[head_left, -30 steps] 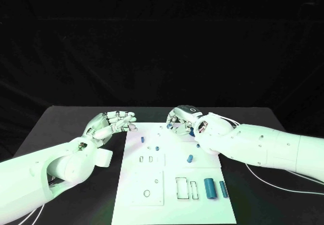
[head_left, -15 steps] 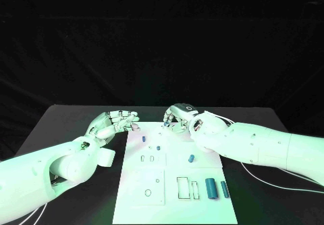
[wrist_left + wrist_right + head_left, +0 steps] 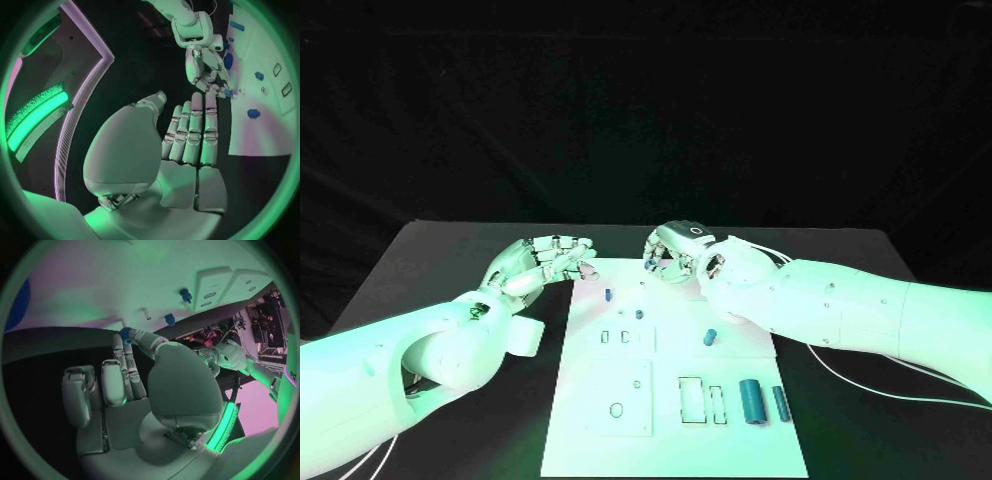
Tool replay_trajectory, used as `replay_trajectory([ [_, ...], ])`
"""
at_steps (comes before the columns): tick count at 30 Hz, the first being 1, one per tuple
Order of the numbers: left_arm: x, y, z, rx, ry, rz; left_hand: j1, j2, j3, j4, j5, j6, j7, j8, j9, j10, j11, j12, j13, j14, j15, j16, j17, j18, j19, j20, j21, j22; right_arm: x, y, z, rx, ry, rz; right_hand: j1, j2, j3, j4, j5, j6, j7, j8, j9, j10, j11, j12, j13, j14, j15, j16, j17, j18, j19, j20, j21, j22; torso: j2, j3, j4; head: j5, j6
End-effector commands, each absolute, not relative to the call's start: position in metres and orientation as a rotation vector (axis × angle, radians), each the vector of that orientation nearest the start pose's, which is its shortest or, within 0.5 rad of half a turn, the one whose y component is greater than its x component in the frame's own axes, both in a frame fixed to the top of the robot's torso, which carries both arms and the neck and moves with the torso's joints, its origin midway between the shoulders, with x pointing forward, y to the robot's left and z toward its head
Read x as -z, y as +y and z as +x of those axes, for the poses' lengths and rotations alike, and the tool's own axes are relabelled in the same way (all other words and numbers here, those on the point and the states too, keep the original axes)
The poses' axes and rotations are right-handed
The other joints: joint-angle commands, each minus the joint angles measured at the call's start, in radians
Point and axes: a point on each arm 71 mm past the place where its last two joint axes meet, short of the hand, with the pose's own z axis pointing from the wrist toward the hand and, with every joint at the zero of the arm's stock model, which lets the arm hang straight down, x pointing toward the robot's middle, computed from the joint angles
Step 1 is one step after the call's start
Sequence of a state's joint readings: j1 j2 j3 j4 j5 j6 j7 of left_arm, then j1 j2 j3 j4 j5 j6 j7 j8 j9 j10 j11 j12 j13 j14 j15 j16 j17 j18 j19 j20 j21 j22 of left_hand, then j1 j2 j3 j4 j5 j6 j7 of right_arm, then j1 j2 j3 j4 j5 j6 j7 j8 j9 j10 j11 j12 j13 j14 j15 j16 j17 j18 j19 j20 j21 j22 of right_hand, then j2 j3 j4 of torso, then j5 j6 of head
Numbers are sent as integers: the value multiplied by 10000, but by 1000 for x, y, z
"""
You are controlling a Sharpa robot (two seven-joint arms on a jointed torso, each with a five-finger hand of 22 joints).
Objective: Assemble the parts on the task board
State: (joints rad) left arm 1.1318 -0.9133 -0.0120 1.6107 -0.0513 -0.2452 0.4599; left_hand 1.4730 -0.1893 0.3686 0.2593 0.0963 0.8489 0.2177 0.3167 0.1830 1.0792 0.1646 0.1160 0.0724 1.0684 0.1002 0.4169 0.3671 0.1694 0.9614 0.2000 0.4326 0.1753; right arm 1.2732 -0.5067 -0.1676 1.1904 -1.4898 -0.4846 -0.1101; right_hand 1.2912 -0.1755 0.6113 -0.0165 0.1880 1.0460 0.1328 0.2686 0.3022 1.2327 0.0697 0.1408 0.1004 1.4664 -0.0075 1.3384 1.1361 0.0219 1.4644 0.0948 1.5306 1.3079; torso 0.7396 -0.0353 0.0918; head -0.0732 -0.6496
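Two hands hover at the far end of the white board (image 3: 596,400); going left to right, the left hand (image 3: 545,262) sits just off the board's far left corner with its fingers held together and lightly curled, holding nothing that I can see; next come the loose blue pieces, a small peg (image 3: 607,295) near the far edge, then a stubby one (image 3: 710,336) at mid-board, then two longer cylinders (image 3: 749,402) lying side by side near the right edge, their long axes running toward and away from the robot; to the left of those two cylinders, the right hand (image 3: 678,255) pinches a tiny blue piece (image 3: 125,333) at its fingertips, over the board's far edge; which way that piece points I cannot tell. Such pieces are probably light, stiff and rather slippery, best taken across the middle of the barrel.
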Motion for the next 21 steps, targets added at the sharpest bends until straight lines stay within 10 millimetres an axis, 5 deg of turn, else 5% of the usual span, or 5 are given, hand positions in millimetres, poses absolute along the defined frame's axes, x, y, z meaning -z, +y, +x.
replay_trajectory([
  [1, 185, 212, 463, 16546, 14206, -10624, -7, 45, 19, -68, -53, -67, 110, -44, 13, -56, -20, -59, 16, -87, 8, 33, 8, 113, -29, 10, 47, 8, 196, -120, 536, -5837, 15320, -2550, -23, -79, 17, 17, 57, -43, 39, 42, 6, 75, -32, -25, 132, 318, -55, 44, -6, -49, 656, -25, 16, 1849, 5, -7, 2, 36, -15],
  [18, 183, 212, 462, 16575, 14247, -10616, -8, 46, 21, -73, -54, -70, 115, -46, 13, -59, -16, -63, 17, -92, 10, 40, 17, 113, -32, 10, 51, 10, 203, -116, 539, -5613, 15799, -2702, -160, -217, 10, 58, 53, -208, 83, -24, 55, -45, 20, -142, 141, 303, -12, 55, -64, -41, 635, 12, -1, 1819, 15, -22, -6, 80, -87],
  [21, 183, 212, 462, 16564, 14259, -10623, -17, 42, 20, -76, -56, -77, 124, -51, 14, -65, -10, -69, 17, -101, 15, 49, 29, 112, -38, 12, 56, 12, 203, -116, 540, -5562, 15832, -2730, -348, -449, -76, 124, 211, -326, 153, -70, 95, -232, 102, -272, 135, 283, 57, 57, -127, -24, 588, 68, -43, 1743, 15, -18, -4, 85, -81],
])
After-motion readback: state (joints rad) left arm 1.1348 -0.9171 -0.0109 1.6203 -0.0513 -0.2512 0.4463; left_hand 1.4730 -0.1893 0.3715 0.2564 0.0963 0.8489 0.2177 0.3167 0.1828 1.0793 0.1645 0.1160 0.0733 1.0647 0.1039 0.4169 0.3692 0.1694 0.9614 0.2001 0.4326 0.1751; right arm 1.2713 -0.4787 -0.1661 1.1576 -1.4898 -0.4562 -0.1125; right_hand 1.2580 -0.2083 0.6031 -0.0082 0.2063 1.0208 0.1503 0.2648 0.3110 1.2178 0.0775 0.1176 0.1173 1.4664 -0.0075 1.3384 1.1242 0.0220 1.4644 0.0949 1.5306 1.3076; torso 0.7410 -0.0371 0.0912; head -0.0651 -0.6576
